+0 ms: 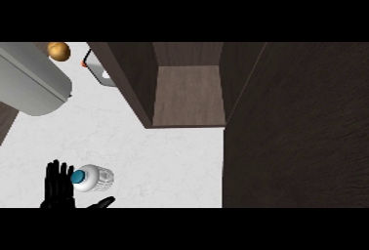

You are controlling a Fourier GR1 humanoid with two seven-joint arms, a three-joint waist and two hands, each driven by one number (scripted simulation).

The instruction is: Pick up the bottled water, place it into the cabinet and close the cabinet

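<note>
Nearest the camera, at the near left, the left hand (57,195) is seen with its fingers straight and pointing away and its thumb spread out to the right; nothing is held in it. The bottle of water (95,178) is found standing on the counter just to the right of those fingers, in the gap between fingers and thumb. Whether it is touched by them cannot be told. It is viewed almost end-on, so its long axis is judged to be upright, with the blue cap (77,177) on top. The right hand is not shown, so the left hand is the one placed for the grasp. A closing of fingers and thumb round the white body is judged to be what the pick-up calls for.

The cabinet (189,95) lies farther off and to the right of the bottle, well apart from it, with its inside open to view. Its dark door (296,127) stands open along the right side, reaching toward the near edge. The pale marbled counter (158,156) is spread between bottle and cabinet. At the far left a grey rounded appliance (32,83) and a small orange-brown round thing (59,51) are set.
</note>
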